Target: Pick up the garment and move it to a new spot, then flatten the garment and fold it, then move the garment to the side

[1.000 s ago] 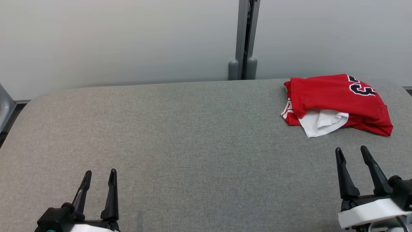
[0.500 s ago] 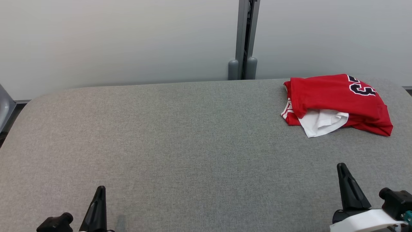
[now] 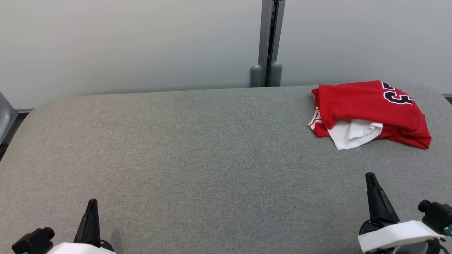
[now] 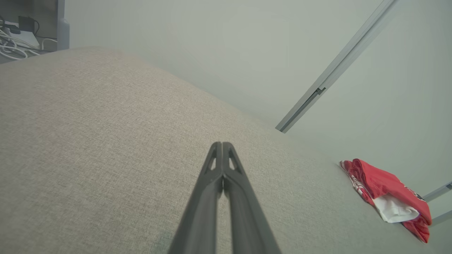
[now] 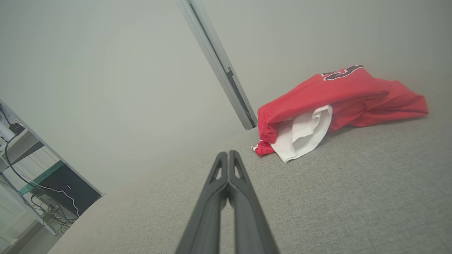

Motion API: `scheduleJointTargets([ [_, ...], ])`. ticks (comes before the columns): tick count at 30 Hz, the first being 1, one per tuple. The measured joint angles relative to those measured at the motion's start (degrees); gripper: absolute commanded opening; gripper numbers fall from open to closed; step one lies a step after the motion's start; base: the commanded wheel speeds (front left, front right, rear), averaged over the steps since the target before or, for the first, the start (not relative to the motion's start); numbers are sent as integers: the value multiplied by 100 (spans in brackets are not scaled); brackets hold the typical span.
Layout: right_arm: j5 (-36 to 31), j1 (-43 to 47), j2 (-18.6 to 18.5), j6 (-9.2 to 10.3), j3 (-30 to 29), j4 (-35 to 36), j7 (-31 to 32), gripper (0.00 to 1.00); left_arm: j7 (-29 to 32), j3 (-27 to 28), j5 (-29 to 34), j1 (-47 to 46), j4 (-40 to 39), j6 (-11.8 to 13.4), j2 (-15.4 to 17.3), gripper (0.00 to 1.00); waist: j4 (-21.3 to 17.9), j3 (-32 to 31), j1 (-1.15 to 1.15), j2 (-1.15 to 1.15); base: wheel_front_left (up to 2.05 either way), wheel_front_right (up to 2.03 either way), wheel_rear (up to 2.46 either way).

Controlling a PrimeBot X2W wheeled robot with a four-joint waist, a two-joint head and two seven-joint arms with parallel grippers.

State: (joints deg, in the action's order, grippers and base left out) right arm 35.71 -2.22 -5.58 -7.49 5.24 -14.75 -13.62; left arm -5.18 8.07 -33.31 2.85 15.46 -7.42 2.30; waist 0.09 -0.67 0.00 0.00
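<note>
Red jersey (image 3: 370, 109) bunched at far right of grey table (image 3: 197, 148); lettering partly folded under.
Left gripper (image 4: 222, 144) and right gripper (image 5: 229, 152): fingers pressed together, holding nothing, well apart from jersey.

Grey fabric table (image 3: 197, 148), pale wall (image 3: 123, 46) behind.

Garment (image 3: 367, 106) lettering (image 3: 396, 96) — partly folded under.

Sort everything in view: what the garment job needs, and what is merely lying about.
Job: red garment, bunched at the far right; grey table; left gripper and right gripper, both shut and empty.
Lying about: grey wall post; cables; dark box.
</note>
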Motion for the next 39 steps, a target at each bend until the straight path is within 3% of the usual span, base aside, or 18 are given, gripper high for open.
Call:
scheduleJointTargets([
  [39,2907,-544,138,0,431,-257,148,0,1383,940,-2647,-700,219,0,52,0,-3,33,0,0,0,0,0],
])
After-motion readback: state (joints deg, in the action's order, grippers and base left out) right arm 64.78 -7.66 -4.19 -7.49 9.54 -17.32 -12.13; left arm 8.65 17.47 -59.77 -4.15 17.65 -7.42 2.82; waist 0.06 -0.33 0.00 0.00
